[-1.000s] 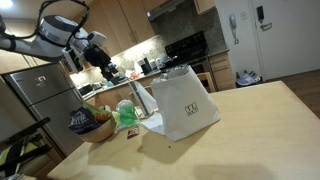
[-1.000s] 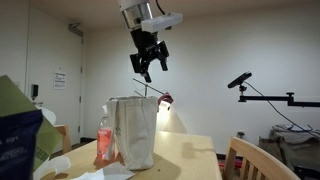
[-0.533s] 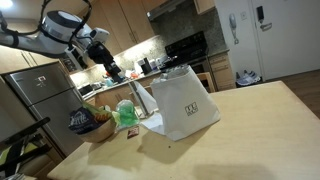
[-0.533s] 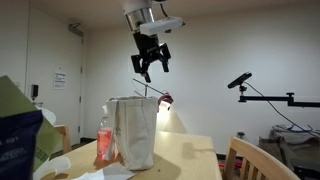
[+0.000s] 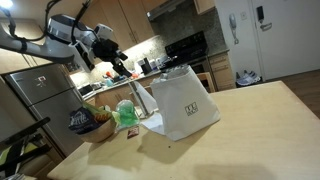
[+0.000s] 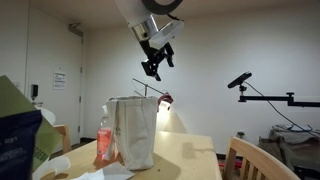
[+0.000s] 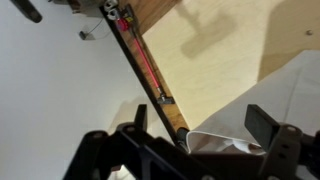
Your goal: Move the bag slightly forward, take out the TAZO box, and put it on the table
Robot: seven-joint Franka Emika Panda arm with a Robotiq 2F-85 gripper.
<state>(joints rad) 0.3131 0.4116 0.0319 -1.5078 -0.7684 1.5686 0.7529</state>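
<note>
My gripper (image 6: 153, 72), jaws apart and empty, now tilts at upper centre, closer above the bag (image 6: 133, 130), which I judge unmoved.

Low, warm room light in both exterior views; a bright glow behind the bag (image 6: 133, 130) throws glare. Wrist view shows hard shadows on the table (image 7: 240, 60), soft focus
</note>
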